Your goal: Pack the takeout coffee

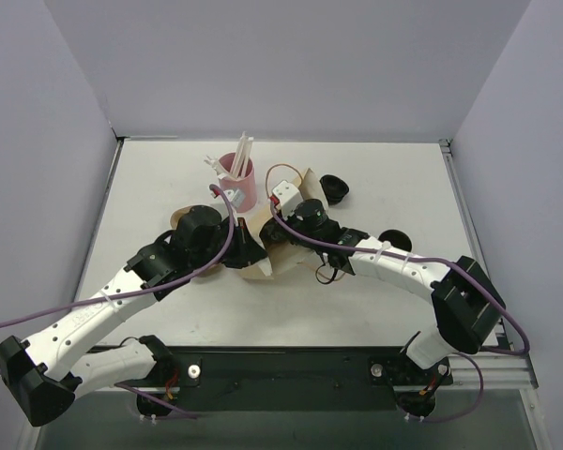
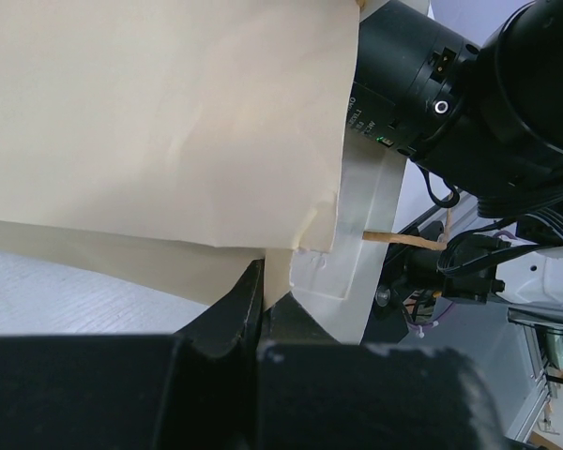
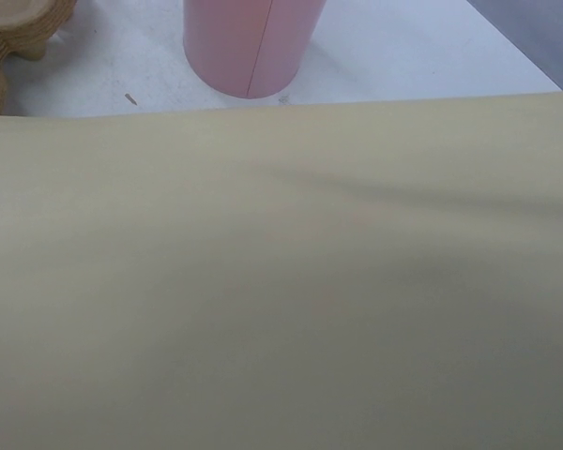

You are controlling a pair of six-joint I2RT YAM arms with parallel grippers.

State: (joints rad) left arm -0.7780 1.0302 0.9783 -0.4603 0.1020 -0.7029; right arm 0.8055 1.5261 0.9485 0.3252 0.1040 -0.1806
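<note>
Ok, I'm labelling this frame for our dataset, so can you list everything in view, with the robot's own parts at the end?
tan paper bag: one, tan, mid-table between the two hands
pink cylindrical cup: one, pink, behind the bag
thin white sticks: several, white, standing in the pink cup
round black lids: two, black, right of the bag, the second nearer the front
moulded cardboard cup carrier: one, brown, left of the bag, partly hidden
white table: one, white, under everything
left hand: one, black, shut on the bag's edge
right hand: one, black, at the bag; fingers hidden, grip unclear
</note>
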